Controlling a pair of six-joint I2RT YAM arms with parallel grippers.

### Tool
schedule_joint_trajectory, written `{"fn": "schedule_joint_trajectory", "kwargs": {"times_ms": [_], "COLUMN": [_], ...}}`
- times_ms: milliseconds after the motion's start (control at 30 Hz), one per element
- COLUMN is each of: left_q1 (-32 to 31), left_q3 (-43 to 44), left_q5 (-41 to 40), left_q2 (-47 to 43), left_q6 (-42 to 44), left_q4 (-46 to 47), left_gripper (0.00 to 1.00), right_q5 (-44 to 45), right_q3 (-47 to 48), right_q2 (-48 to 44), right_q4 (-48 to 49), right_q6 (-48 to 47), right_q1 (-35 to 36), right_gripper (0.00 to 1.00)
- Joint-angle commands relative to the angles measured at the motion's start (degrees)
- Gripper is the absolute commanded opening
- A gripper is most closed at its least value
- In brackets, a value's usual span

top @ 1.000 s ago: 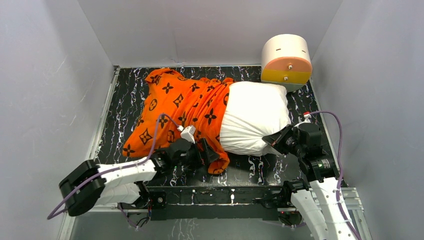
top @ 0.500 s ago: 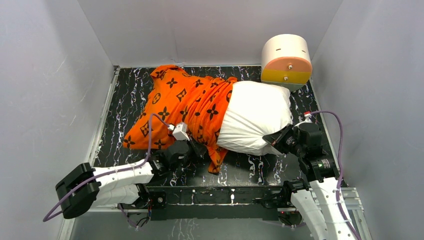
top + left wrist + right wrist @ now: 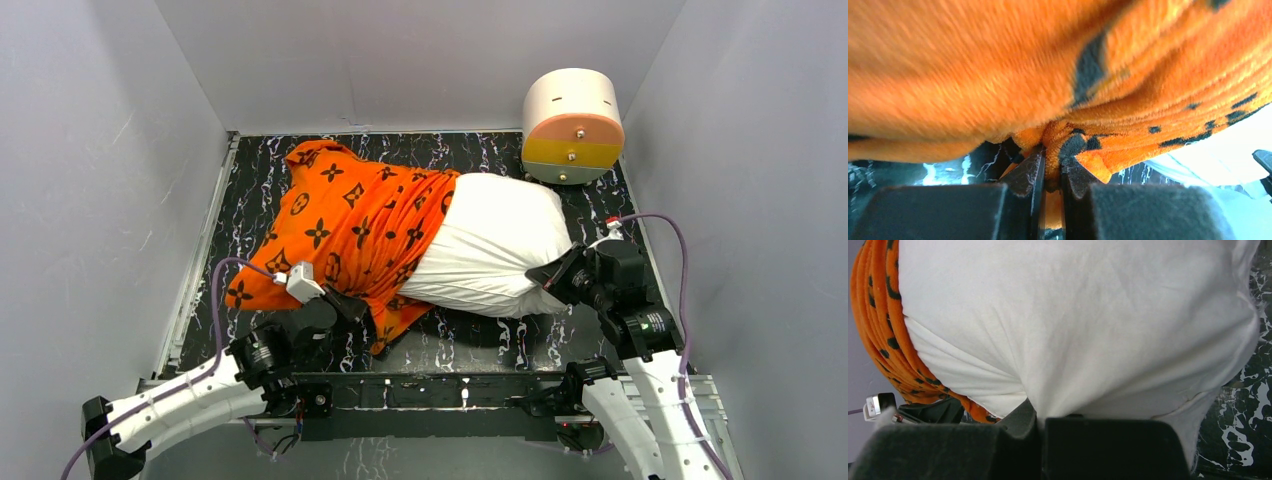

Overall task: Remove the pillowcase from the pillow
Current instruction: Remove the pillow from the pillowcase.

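Desk [image 3: 250, 190]: it is carrying everything, dark and marbled, with the bundle lying across its middle.

Pillow [image 3: 495, 245]: it is lying on the right half of the desk. More white is showing than a second ago, and about half of it is still sitting inside the cover. Its near right corner is being pinned.

Pillowcase [image 3: 340, 215]: it is bunching in orange folds over the pillow's left half. Its open edge is sliding leftward, and the near corner is being dragged toward the left front of the desk.

Round drawer box [image 3: 572, 120]: it is sitting at the far right corner, just beside the pillow, and has not shifted.

Left hand [image 3: 1053, 162]: a second ago it was gaping by the cover's near edge. Now it is pinching a fold of the orange plush between narrow jaws, and its arm is drawing back to the left.

Right hand [image 3: 1040, 415]: it is staying clamped on the white fabric at the pillow's corner and anchoring it.

Meaning: the peel is going well. Judging by the covered half, more pulls of this kind are probably needed.
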Motion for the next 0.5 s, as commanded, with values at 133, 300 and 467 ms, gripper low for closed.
{"fn": "schedule_joint_trajectory", "kwargs": {"times_ms": [133, 300, 467], "left_q1": [2.0, 1.9, 1.9], "left_q3": [3.3, 4.3, 8.3], "left_q5": [-8.7, 12.8, 21.6], "left_q2": [-2.7, 6.1, 10.1], "left_q6": [17.7, 25.5, 29.0], "left_q4": [-7.8, 4.7, 5.0], "left_gripper": [0.00, 0.16, 0.53], "right_q5": [17.2, 9.8, -1.0], "right_q3": [-0.1, 2.4, 7.2], "right_q2": [-2.7, -3.1, -2.1], "right_q4": [0.7, 2.7, 1.8], "right_q6": [-4.0, -5.8, -7.7], "right_q1": [-2.0, -2.0, -2.0], "right_gripper": [0.00, 0.17, 0.40]}}
